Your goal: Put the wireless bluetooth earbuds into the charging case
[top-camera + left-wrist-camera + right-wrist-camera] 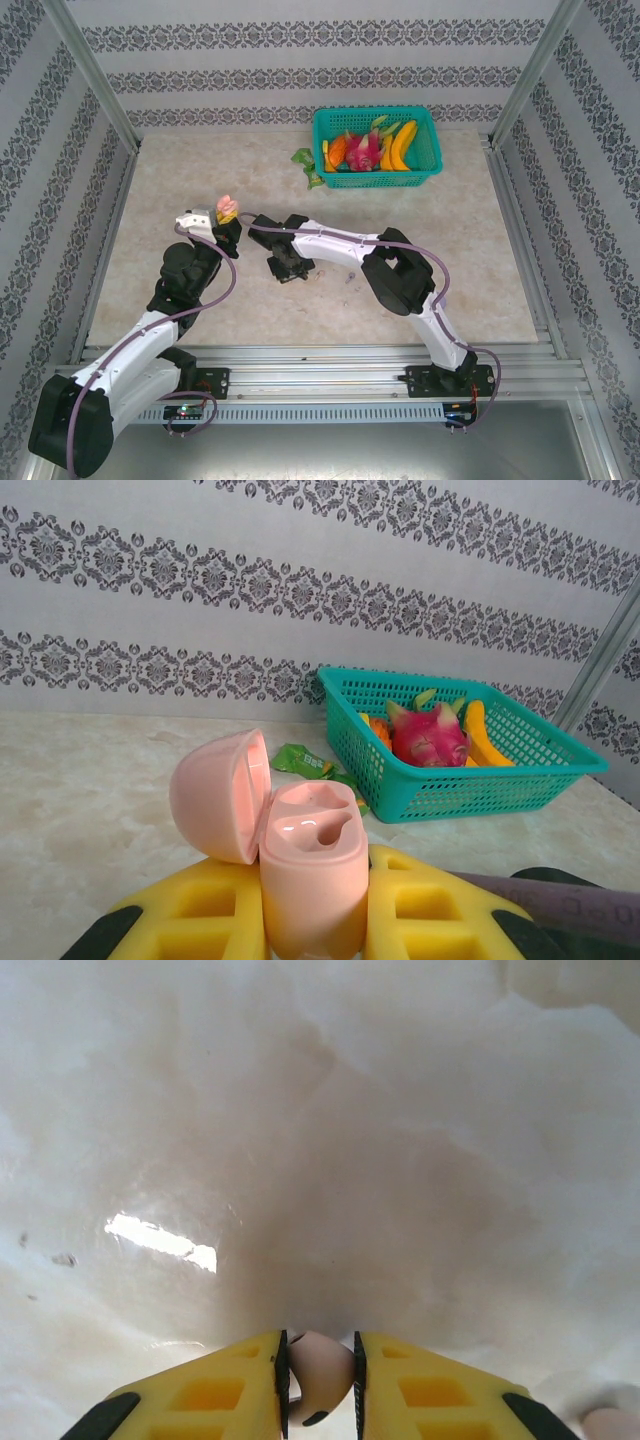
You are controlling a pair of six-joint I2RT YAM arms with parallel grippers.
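Left gripper (312, 920): yellow fingers clamped on the base of the charging case (312, 845)
Charging case: pale pink, held upright, lid swung open to the left, two moulded wells facing up
Right gripper (320, 1385): low over the table (330, 1160), jaws closed on an earbud (318, 1368)
Earbud: pale pink, pinched between the yellow fingertips
Green wrapper (308, 165): lying just left of the basket (380, 180)
Basket: teal, at the table's far edge, fruit inside

A robotics lab test cell: a pale marble-look tabletop (470, 260) boxed in by silver aluminium frame rails (320, 352) and grey damask-striped wallpaper panels (300, 75), two white robot arms (335, 240) bolted at its near edge.
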